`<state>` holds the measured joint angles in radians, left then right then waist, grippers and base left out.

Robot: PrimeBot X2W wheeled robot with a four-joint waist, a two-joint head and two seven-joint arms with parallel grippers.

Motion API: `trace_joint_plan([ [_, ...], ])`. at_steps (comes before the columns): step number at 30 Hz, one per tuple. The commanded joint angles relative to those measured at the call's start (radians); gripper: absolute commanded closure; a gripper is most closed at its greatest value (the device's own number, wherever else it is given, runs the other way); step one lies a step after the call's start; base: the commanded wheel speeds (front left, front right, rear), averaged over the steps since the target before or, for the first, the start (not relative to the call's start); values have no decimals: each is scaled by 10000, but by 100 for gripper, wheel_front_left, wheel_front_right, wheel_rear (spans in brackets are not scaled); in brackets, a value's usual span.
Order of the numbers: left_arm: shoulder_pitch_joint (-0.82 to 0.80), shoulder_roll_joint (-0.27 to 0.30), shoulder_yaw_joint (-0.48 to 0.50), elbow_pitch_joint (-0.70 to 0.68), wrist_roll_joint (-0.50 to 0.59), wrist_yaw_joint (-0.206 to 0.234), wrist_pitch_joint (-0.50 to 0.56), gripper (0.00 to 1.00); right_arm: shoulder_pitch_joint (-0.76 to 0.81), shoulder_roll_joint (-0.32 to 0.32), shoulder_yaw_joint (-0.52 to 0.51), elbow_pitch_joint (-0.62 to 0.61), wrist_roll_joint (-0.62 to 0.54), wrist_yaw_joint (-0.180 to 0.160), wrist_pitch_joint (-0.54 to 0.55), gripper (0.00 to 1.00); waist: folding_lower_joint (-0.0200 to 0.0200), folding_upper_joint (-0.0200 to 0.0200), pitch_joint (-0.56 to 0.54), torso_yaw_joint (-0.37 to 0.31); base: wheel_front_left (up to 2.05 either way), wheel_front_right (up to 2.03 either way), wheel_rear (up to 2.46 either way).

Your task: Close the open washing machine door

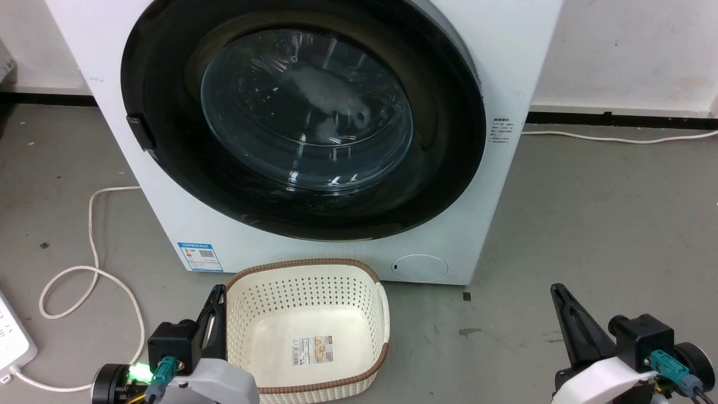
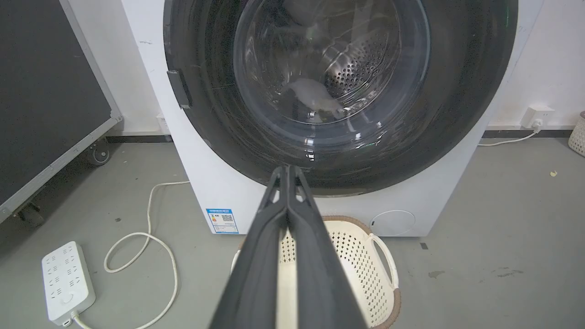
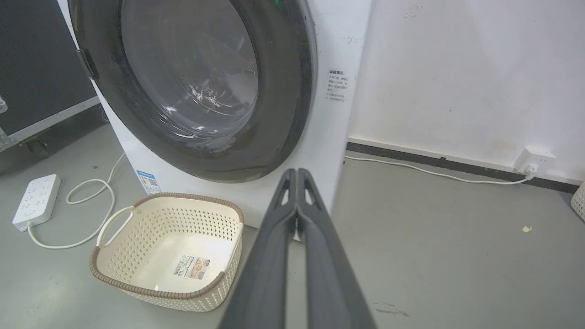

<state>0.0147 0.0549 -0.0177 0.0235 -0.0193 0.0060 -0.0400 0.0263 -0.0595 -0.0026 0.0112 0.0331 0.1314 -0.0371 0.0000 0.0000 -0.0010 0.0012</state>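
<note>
Dark matte plastic makes up the two long fingers of the left claw [image 2: 288,170], pressed together from base to tip and holding nothing. It sits low at 7 o'clock in the head view, pointing up toward 12. The right claw [image 3: 297,172] matches it at 5 o'clock, its tapered fingers likewise sealed and empty. Both hang apart from everything.

Just beyond the left claw stands a cream perforated basket [image 1: 305,262] with a brown woven rim and a paper label on its bottom. It is set close in front of the washing machine [image 1: 314,249], a smooth white box at 12 o'clock. A small blue label [image 1: 196,256] sits at 7 o'clock on the machine's front and a round cap [image 1: 419,267] at 5.

The washing machine door [image 1: 449,168] lies flat against that front, with no gap visible. Its wide rim is glossy black and its centre a bulging clear glass bowl [image 1: 305,106]. A dark latch tab [image 1: 140,132] sits at 9 o'clock on the rim.

The floor [image 1: 589,224] is grey, scuffed concrete. A white cable [image 1: 92,224] loops over it toward a white power strip [image 2: 66,283] at 8 o'clock. The wall [image 3: 457,68] is off-white, with a dark skirting line and a socket [image 3: 534,159]. A black metal-framed panel [image 2: 45,91] on castors stands at 10 o'clock.
</note>
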Motion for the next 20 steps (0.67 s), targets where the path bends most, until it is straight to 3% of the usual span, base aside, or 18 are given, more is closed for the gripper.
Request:
trace_joint_plan([
  [1,-125,-6,30,-52,72,-26,40,100,-158,61,4,-67,-85,-6,32,100,0,0,0,0,0,0,0],
  [20,-147,-47,177,-235,193,-60,400,100,-263,93,26,-112,-331,-7,371,100,0,0,10,-12,0,0,0],
])
